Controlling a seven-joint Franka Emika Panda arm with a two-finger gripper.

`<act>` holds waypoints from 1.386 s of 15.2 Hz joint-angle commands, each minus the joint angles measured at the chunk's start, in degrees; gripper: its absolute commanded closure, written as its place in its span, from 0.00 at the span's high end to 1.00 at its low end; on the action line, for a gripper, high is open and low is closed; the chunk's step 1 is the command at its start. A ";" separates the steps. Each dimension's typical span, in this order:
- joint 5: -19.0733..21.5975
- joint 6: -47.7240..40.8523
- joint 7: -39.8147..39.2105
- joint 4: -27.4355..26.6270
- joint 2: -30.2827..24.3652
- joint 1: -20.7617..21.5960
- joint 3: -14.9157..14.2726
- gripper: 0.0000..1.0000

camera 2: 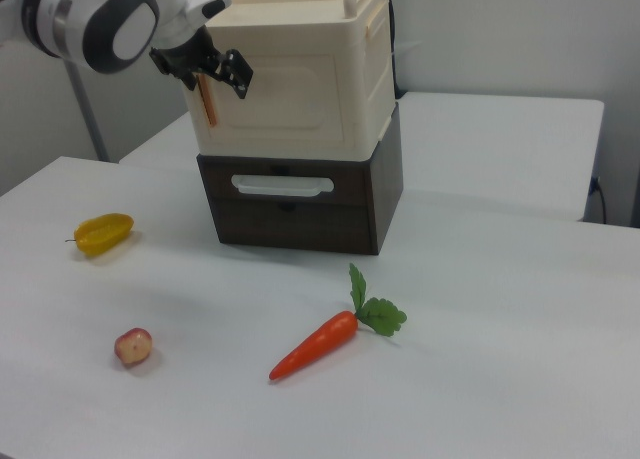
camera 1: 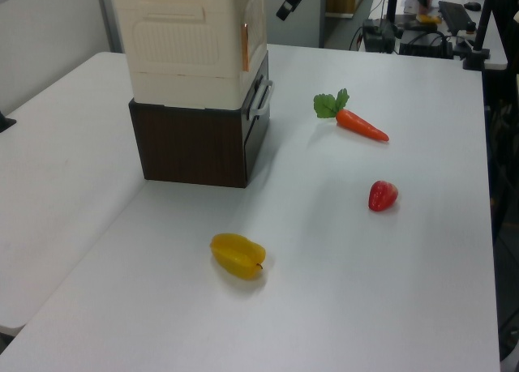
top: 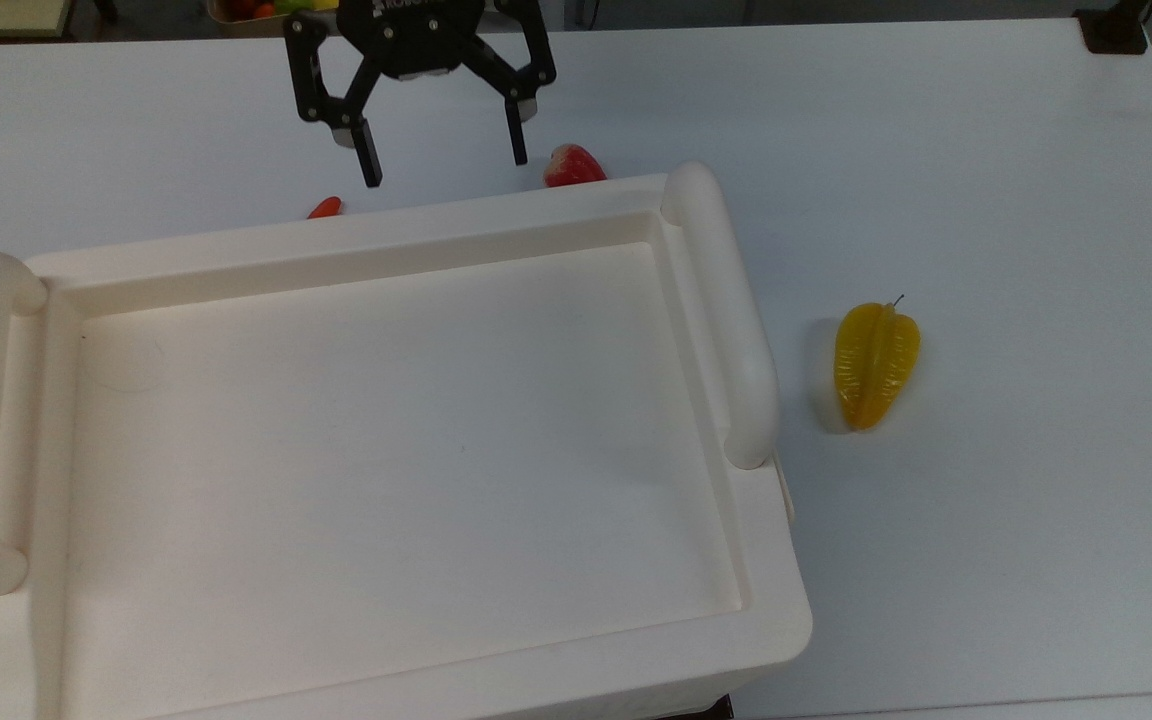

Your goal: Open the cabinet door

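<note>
Hovering with its two black fingers spread wide and nothing between them, the gripper (top: 443, 165) sits at about twelve o'clock in the top view, just off the cabinet's front edge. In the right view it hangs at ten o'clock, in front of the upper corner of the cabinet door (camera 2: 283, 101), near the thin orange strip (camera 2: 207, 99) along that panel's edge; whether a finger touches the panel I cannot tell. The door is the cream front face of the upper unit, lying shut above the dark drawer base (camera 2: 298, 203) with its pale handle (camera 2: 283, 186).

The main risk, as I judge it, is a missed catch: the strip is slim, so fingers coming in slightly off would close on air or scrape the panel. A push instead of a pull could shove the whole stacked cabinet along the table (top: 986, 150), since nothing seems to anchor it. A low approach could hit the strawberry (top: 570, 166) at three o'clock of the gripper, or the carrot (camera 2: 330, 339).
</note>
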 commanded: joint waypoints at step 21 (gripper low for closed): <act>-3.16 8.09 4.47 5.32 8.62 5.31 -0.34 0.63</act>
